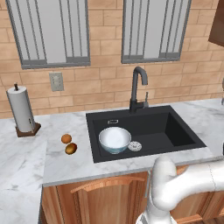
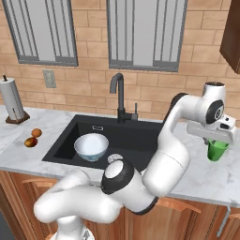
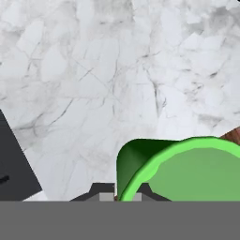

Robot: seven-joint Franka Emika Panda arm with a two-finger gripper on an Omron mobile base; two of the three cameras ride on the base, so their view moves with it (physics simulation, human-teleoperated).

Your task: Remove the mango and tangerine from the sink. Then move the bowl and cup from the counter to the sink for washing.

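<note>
Fingers of my gripper (image 2: pixel 218 142) are pinched on the rim of the green cup (image 2: pixel 217 150), lifted over the counter (image 2: pixel 206 178) at 3 o'clock of the sink (image 2: pixel 136 140). I see the bowl (image 1: pixel 114 139) in the basin beside the drain. Tangerine (image 1: pixel 66 138) and mango (image 1: pixel 71 148) sit together on marble at 9 o'clock of the sink.
</note>
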